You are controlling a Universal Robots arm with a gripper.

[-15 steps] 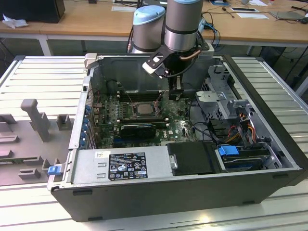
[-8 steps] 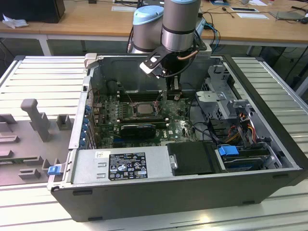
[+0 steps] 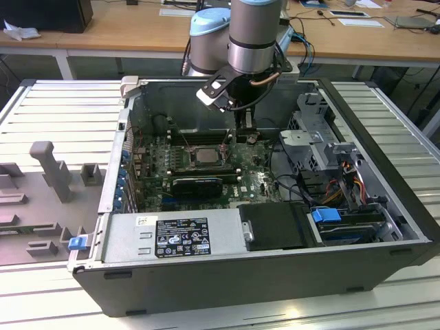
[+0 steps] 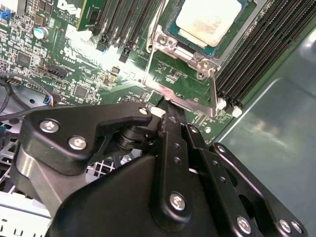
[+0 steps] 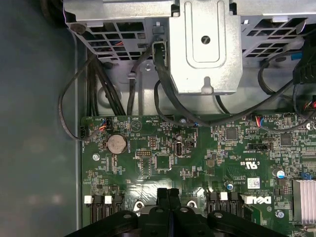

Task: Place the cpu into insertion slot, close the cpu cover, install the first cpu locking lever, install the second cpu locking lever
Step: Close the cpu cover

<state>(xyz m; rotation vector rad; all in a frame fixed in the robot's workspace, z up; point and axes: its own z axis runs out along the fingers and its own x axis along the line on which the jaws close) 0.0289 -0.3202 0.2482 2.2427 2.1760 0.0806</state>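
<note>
Case (image 3: 275,275) lying open on the slatted worktop (image 3: 55,103), with a grey power supply (image 3: 179,234) along its near side, lower middle of the exterior view. Behind that, at frame centre, the cpu (image 3: 206,155) sits in the insertion slot (image 3: 225,158) on the green board (image 3: 258,182), and the silvery cpu cover (image 4: 170,43) lies around it. Claw (image 3: 242,134) clenched, nothing between its fingers, tips down just to the exterior view's right of the slot beside a thin silvery lever (image 4: 215,91), contact not clear; arm (image 3: 254,34) rises at upper centre.
</note>
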